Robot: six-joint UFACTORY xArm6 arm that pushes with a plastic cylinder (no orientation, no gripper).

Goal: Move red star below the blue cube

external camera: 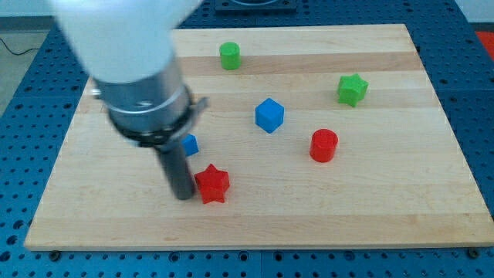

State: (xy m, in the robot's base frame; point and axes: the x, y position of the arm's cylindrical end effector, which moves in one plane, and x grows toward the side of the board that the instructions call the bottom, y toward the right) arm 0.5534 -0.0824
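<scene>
The red star (212,184) lies on the wooden board at the lower middle. The blue cube (269,115) sits above and to the right of it, near the board's centre. My tip (184,195) rests on the board right against the red star's left side. The rod rises from there into the large arm body at the view's upper left.
A small blue block (190,144) is partly hidden behind the rod, above the star. A red cylinder (323,145) lies right of the blue cube. A green star (352,89) is at the upper right, a green cylinder (229,55) at the top. The wooden board (386,208) sits on a blue perforated table.
</scene>
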